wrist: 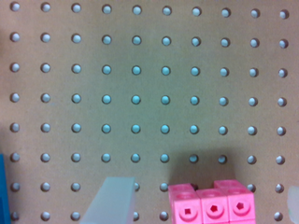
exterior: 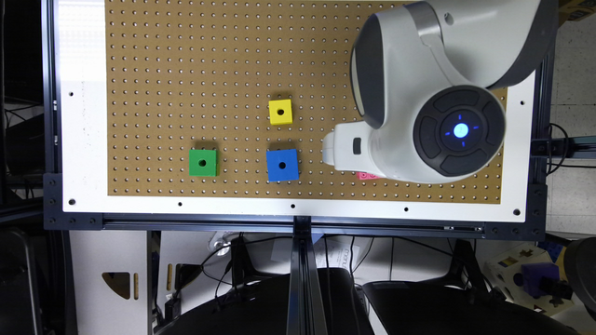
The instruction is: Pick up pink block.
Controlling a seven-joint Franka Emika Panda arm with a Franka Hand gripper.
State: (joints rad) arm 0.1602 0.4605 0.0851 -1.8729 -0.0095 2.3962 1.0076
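The pink block [wrist: 211, 204] is a small studded brick lying on the brown pegboard [wrist: 140, 93]. In the exterior view, just a sliver of the pink block [exterior: 367, 175] peeks out from under the white arm [exterior: 419, 93], toward the exterior view's right. My gripper [wrist: 201, 205] is open and hovers above the block. One pale finger [wrist: 112, 201] stands apart from the block's side, and the other shows only as a faint blur at the frame edge. The white hand [exterior: 340, 150] hangs over the board beside the blue cube.
A blue cube [exterior: 282, 165] sits just to the exterior view's left of the hand, and the blue cube's edge [wrist: 2, 186] also shows in the wrist view. A yellow cube [exterior: 281, 112] and a green cube [exterior: 203, 163] lie farther off. The board's white rim [exterior: 292, 206] runs close by.
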